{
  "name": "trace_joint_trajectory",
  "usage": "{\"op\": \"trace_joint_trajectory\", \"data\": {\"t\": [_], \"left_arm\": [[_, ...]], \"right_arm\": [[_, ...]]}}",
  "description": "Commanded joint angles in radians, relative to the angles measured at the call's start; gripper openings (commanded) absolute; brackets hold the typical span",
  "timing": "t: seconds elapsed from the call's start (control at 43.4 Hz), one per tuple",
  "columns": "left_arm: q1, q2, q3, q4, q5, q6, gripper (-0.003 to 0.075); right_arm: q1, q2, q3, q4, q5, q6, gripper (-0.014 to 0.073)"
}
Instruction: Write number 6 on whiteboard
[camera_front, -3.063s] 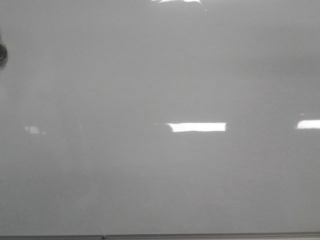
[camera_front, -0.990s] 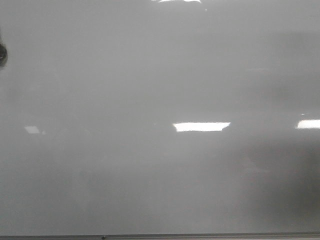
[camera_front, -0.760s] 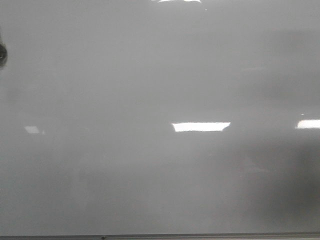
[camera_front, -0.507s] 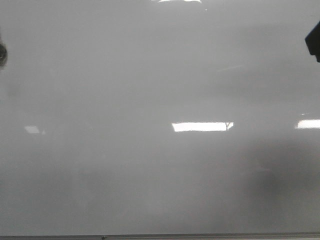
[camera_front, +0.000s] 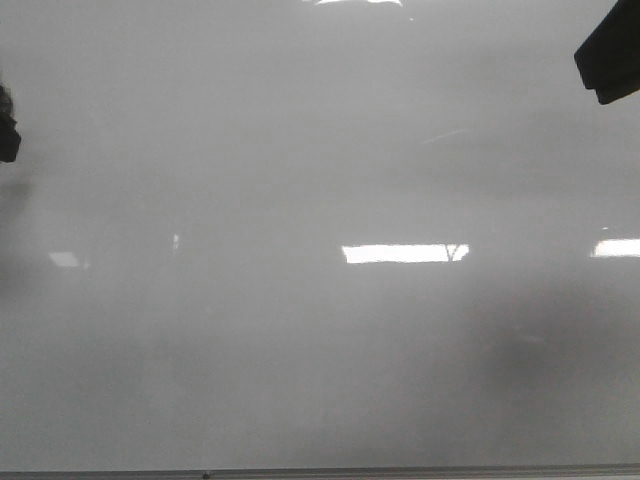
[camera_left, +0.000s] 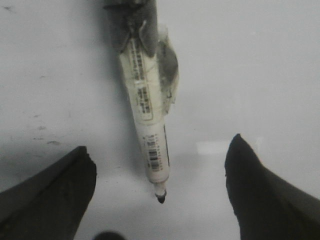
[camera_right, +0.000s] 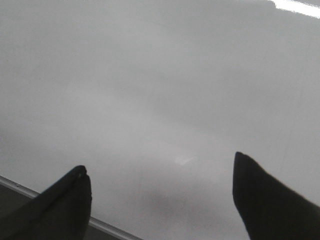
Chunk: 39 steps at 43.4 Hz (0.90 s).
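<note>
The whiteboard (camera_front: 320, 350) is a glossy pale grey board that fills the front view. The number 6 is out of view in every frame. In the left wrist view a white marker (camera_left: 145, 100) with a barcode label lies on the whiteboard (camera_left: 260, 65), its bare black tip (camera_left: 160, 197) pointing toward my wrist. My left gripper (camera_left: 159, 145) is open, a dark finger on each side of the marker and neither touching it. My right gripper (camera_right: 159, 162) is open over the bare whiteboard (camera_right: 160, 75), holding nothing. In the front view the left gripper (camera_front: 6, 128) shows only at the left edge and the right gripper (camera_front: 610, 58) at the top right corner.
A thin metal edge strip (camera_front: 400, 470) runs along the board's near side and also shows beside my right gripper as the edge strip (camera_right: 20, 189). Bright rectangular light reflections (camera_front: 405, 253) lie on the board. A soft shadow (camera_front: 530, 350) sits at the lower right.
The right gripper has come into the front view at the top right corner. The left gripper's dark finger has come into view at the left edge. A shadow has grown at the lower right.
</note>
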Motion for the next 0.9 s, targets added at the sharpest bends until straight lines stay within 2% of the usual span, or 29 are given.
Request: {"op": "trace_joint_trajectory", "data": {"t": [0.0, 0.161, 0.253, 0.553, 0.714, 0.875], "left_arm": [[-0.006, 0.025, -0.048, -0.011, -0.101, -0.002, 0.0525], [-0.006, 0.076, -0.048, -0.011, -0.166, -0.002, 0.0524], [-0.006, 0.098, -0.048, -0.011, -0.204, -0.002, 0.0494], [-0.006, 0.113, -0.048, -0.011, -0.229, -0.002, 0.0174], [-0.006, 0.075, -0.048, -0.003, -0.159, -0.002, 0.0072], [-0.006, -0.05, -0.057, 0.007, 0.022, -0.002, 0.0008]], "right_arm": [[0.001, -0.005, -0.035, -0.008, -0.078, -0.006, 0.0601], [0.0, -0.005, -0.035, -0.008, -0.078, -0.006, 0.0601], [0.0, -0.005, -0.035, -0.008, -0.078, -0.006, 0.0601], [0.0, -0.005, -0.035, -0.008, -0.078, -0.006, 0.0601], [0.0, -0.005, -0.035, -0.008, -0.078, -0.006, 0.0601], [0.0, -0.006, -0.06, -0.008, -0.022, 0.0, 0.0601]]}}
